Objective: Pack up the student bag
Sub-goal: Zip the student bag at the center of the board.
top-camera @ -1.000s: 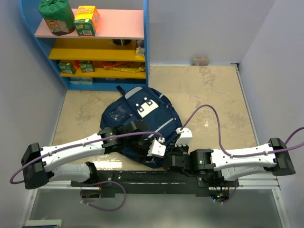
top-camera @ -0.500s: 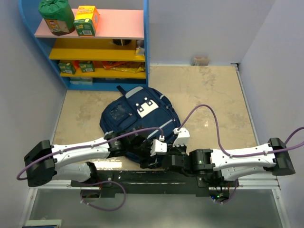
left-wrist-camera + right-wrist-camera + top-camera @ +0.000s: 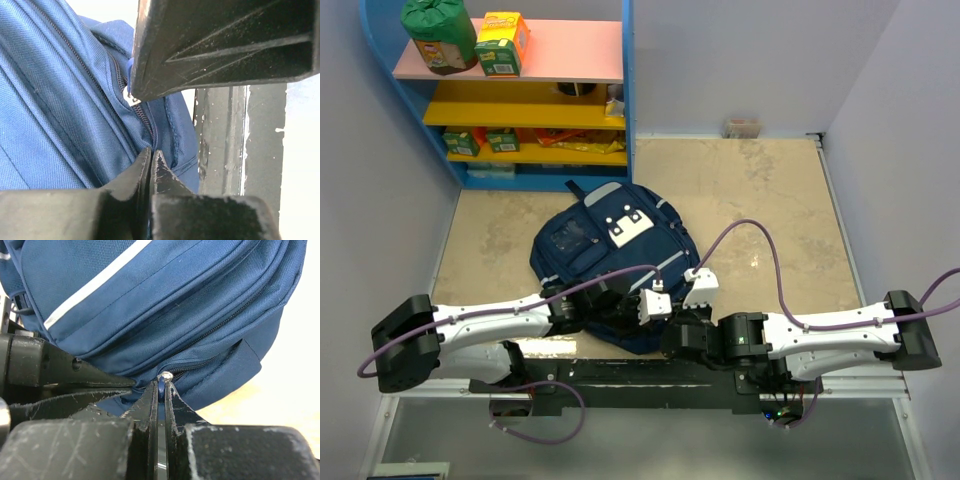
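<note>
The student bag is a navy-blue backpack with a white patch, lying flat in the middle of the table. Both grippers meet at its near edge. My right gripper is shut on the blue zipper pull, just below the silver slider. My left gripper is shut, its tips pressed against the bag's fabric next to the zipper seam; nothing shows between them. In the left wrist view a finger of the right gripper crosses the top.
A blue shelf unit stands at the far left with a green bag and cartons on its shelves. A small box sits by the far wall. A black rail runs along the near edge.
My left gripper moved in towards the bag's near edge and went from open to shut. The right gripper kept its hold on the zipper pull and barely shifted.
</note>
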### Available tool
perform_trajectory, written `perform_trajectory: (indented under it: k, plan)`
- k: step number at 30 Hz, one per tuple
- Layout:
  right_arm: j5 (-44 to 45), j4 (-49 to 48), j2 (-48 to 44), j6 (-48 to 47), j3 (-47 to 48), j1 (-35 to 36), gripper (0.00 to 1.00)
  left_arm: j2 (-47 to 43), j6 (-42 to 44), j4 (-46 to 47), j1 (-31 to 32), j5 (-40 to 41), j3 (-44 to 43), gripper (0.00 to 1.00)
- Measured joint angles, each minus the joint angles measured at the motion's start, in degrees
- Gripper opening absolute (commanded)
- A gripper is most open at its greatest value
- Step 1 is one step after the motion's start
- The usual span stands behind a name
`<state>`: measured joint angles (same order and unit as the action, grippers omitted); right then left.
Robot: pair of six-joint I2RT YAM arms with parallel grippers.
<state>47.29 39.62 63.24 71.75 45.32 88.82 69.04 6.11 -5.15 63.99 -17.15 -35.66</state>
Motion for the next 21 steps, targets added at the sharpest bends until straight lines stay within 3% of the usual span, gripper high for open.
perform_trajectory:
  k: [10,21]
  plan:
    - [-0.39,0.20,0.02,0.02,0.00,-0.37,0.00,-0.59,1.07,0.59,0.04,-2.10,0.66,0.00]
    - [-4.35,-1.44,2.86,0.28,0.13,-8.02,0.00,-5.73,9.38,-3.06,-0.87,-9.03,1.07,0.00]
